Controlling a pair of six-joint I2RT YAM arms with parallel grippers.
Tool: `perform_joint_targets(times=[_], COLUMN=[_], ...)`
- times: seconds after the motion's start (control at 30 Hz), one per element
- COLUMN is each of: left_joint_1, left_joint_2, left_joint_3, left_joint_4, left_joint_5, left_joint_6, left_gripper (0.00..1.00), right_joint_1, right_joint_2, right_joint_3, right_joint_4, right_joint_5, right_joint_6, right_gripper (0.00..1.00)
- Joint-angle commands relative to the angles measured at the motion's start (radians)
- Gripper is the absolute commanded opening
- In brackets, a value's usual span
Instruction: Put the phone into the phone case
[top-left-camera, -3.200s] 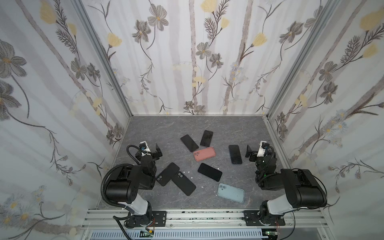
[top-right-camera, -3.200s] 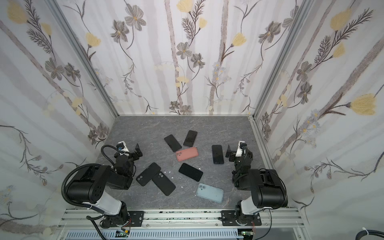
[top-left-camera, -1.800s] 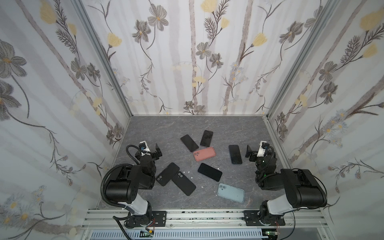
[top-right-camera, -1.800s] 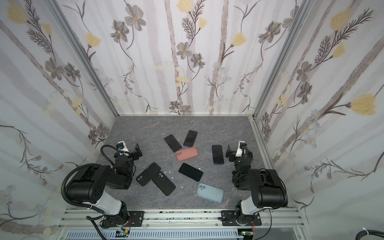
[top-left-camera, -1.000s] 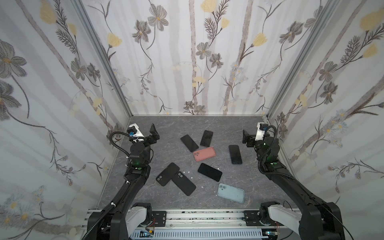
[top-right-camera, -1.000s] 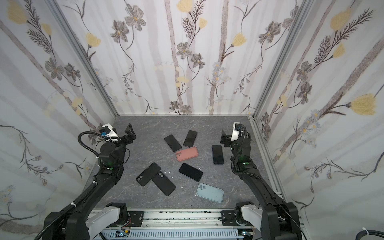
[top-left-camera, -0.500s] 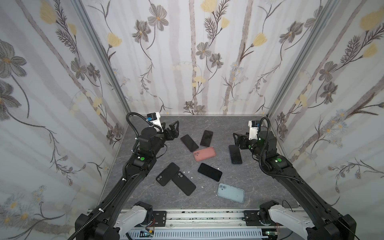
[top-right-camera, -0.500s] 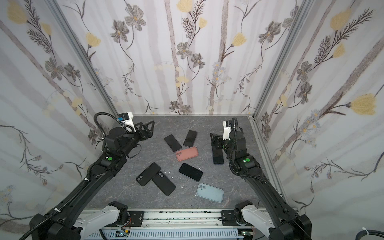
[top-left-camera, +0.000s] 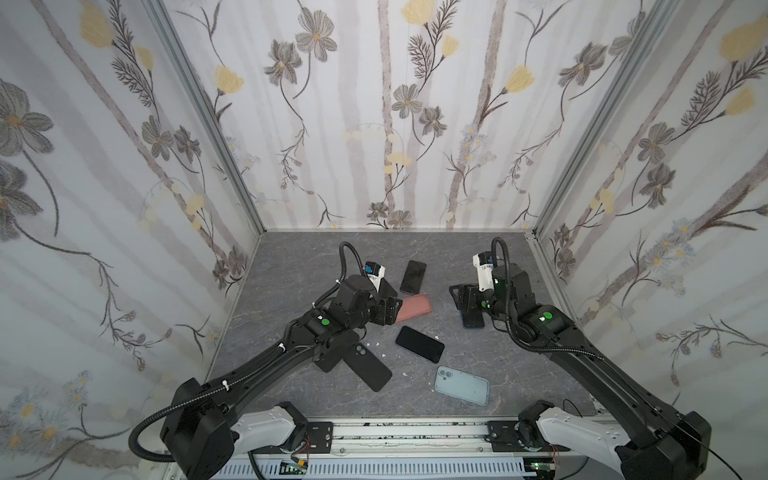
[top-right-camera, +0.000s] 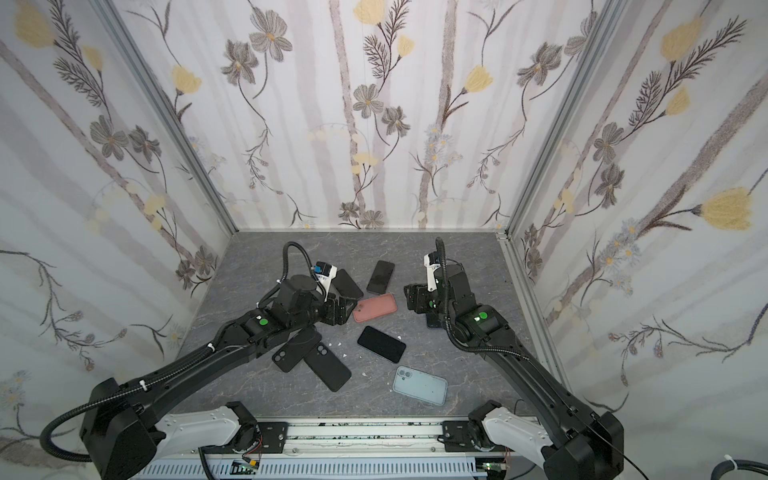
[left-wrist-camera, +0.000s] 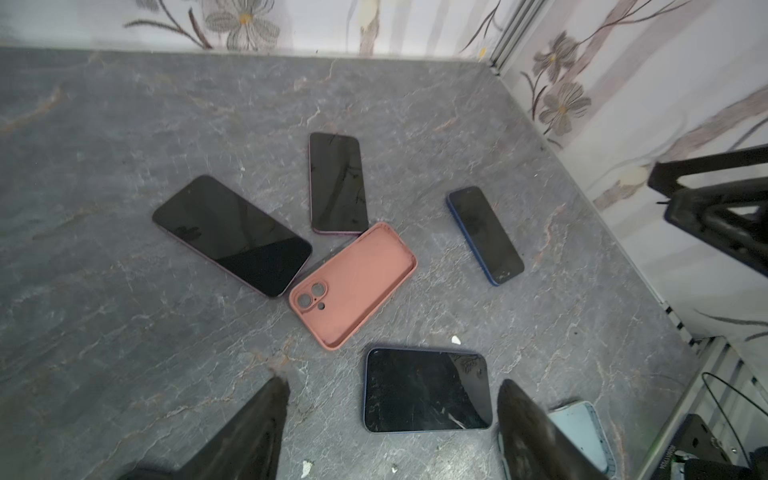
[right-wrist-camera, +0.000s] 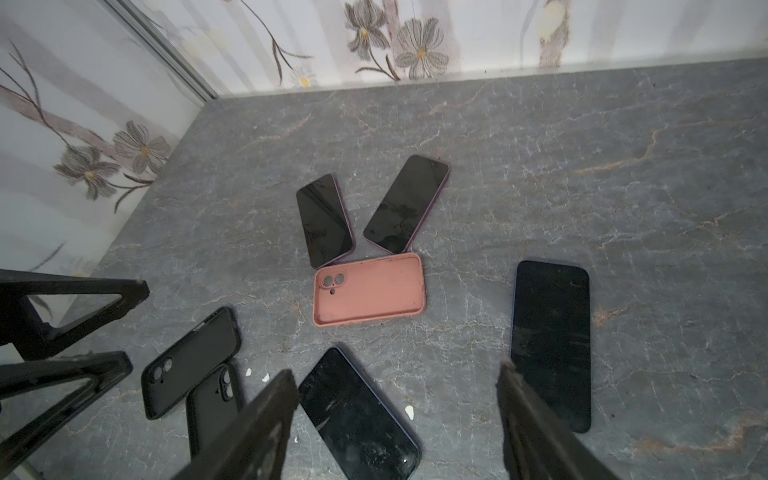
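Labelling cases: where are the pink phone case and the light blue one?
pink phone case (left-wrist-camera: 357, 282): left wrist view, centre of its inside.
light blue phone case (top-left-camera: 462, 385): a top view, its centre.

A grey, marble-veined tabletop (top-left-camera: 291, 266) fills the lower middle of both top views. White walls (top-left-camera: 374, 124) papered with grey and yellow long-stemmed flowers box it in on three sides. Silver metal posts (top-left-camera: 201, 108) rise at the two back corners. Small white flecks (top-left-camera: 376, 344) lie near the tabletop's centre. A metal rail (top-left-camera: 415, 432) crosses the bottom edge.
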Motion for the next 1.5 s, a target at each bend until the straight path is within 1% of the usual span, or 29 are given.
perform_joint_targets(times=[0.0,0.1,0.27,0.47,0.57,0.7,0.77,0.83,0.9,1.0,1.07,1.27,1.33,1.43,1.47], left_joint_1=[-0.022,-0.034,-0.033,-0.034,-0.033,-0.032,-0.031,-0.027,-0.024,-0.016,-0.012,-0.001,0.0,0.002,0.001], left_joint_2=[0.051,0.106,0.203,0.367,0.45,0.536,0.562,0.59,0.621,0.66,0.675,0.701,0.698,0.692,0.689], left_joint_3=[-0.014,-0.003,0.05,0.118,0.156,0.199,0.212,0.226,0.244,0.268,0.27,0.273,0.268,0.262,0.261], left_joint_4=[-0.004,-0.003,-0.025,-0.037,-0.047,-0.061,-0.067,-0.076,-0.096,-0.121,-0.121,-0.132,-0.142,-0.161,-0.168], left_joint_5=[-0.029,-0.055,-0.148,-0.153,-0.155,-0.193,-0.216,-0.233,-0.256,-0.264,-0.263,-0.223,-0.226,-0.226,-0.227], left_joint_6=[-0.065,-0.075,-0.071,-0.079,-0.08,-0.072,-0.065,-0.046,-0.034,-0.018,-0.012,0.0,0.001,0.003,0.006], left_gripper=[0.78,0.77,0.76,0.75,0.69,0.63,0.6,0.54,0.51,0.46,0.45,0.26,0.25,0.19,0.19], right_joint_1=[0.002,0.003,0.003,0.002,0.004,0.01,0.015,0.017,0.019,0.025,0.027,0.038,0.039,0.042,0.042], right_joint_2=[0.03,0.052,0.095,0.127,0.136,0.131,0.127,0.127,0.127,0.127,0.127,0.125,0.122,0.124,0.125], right_joint_3=[0.016,0.018,0.018,0.018,0.019,0.016,0.013,0.01,0.009,0.01,0.01,0.015,0.013,0.018,0.022], right_joint_4=[-0.054,-0.062,-0.065,-0.059,-0.069,-0.073,-0.074,-0.075,-0.079,-0.08,-0.08,-0.09,-0.09,-0.095,-0.1], right_joint_5=[0.007,0.013,0.018,-0.028,-0.05,-0.055,-0.056,-0.056,-0.058,-0.061,-0.062,-0.066,-0.065,-0.065,-0.065], right_joint_6=[0.032,0.035,0.044,0.061,0.068,0.077,0.081,0.082,0.083,0.084,0.085,0.087,0.087,0.085,0.084], right_gripper=[0.76,0.78,0.79,0.79,0.79,0.79,0.78,0.78,0.77,0.77,0.77,0.75,0.75,0.75,0.75])
